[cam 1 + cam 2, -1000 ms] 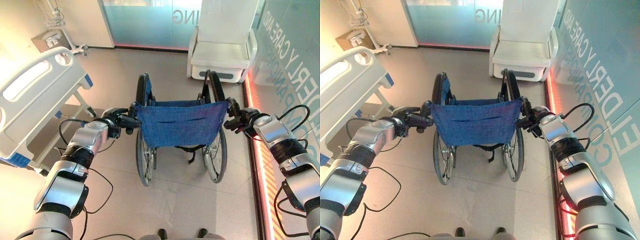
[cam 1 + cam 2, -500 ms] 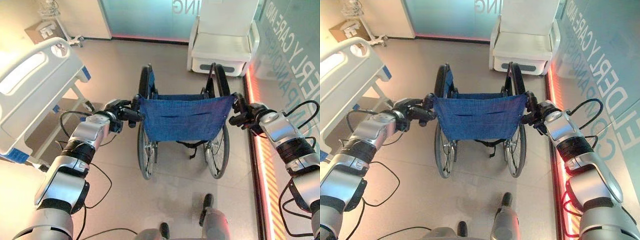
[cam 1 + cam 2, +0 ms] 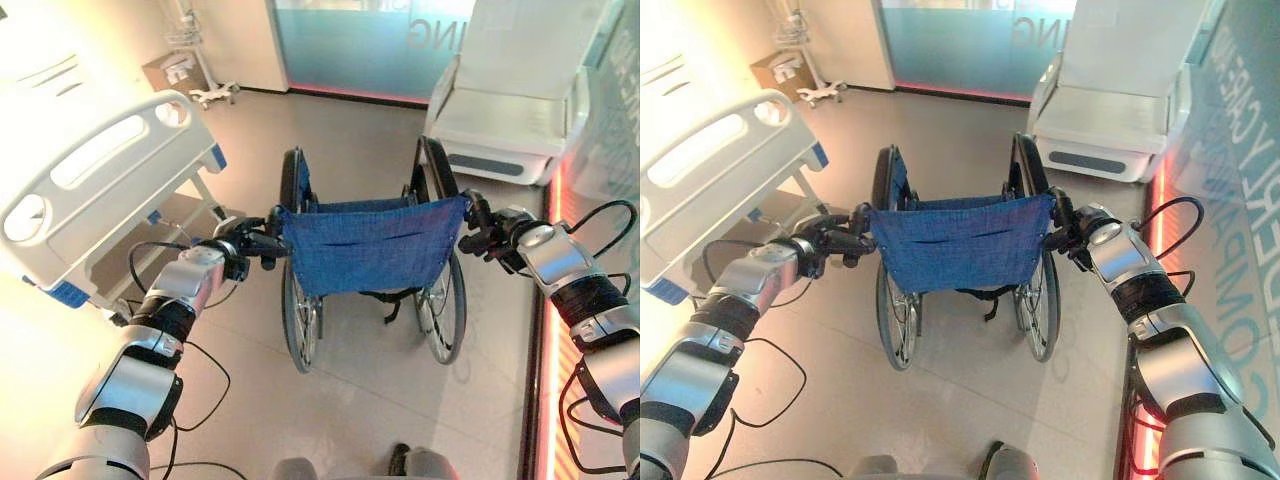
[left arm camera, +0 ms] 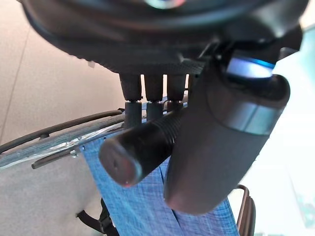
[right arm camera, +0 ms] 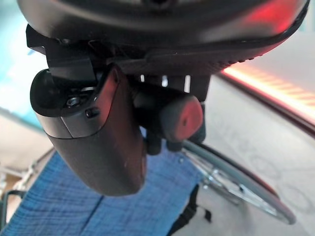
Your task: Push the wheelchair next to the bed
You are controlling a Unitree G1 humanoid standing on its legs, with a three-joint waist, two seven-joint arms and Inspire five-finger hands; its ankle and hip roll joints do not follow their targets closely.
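Note:
A wheelchair [image 3: 372, 244] with a blue fabric back and black wheels stands before me on the floor, facing away. My left hand [image 3: 243, 243] is shut on its left push handle [image 4: 142, 150], fingers and thumb wrapped round the black grip. My right hand [image 3: 487, 236] is shut on the right push handle [image 5: 178, 118] in the same way. The white hospital bed [image 3: 90, 190] with its railed end board lies to the left, a short gap from the wheelchair's left wheel [image 3: 297, 320].
A white reclining chair [image 3: 510, 110] stands ahead on the right, just past the wheelchair. A glass wall [image 3: 1240, 250] with a red floor strip [image 3: 548, 330] runs along the right. A trolley stand [image 3: 205, 90] sits at the far left by a frosted door.
The view has swung left and the wheelchair has rolled on with both hands on its handles. More of the bed shows now, and it lies closer to the wheelchair's left side.

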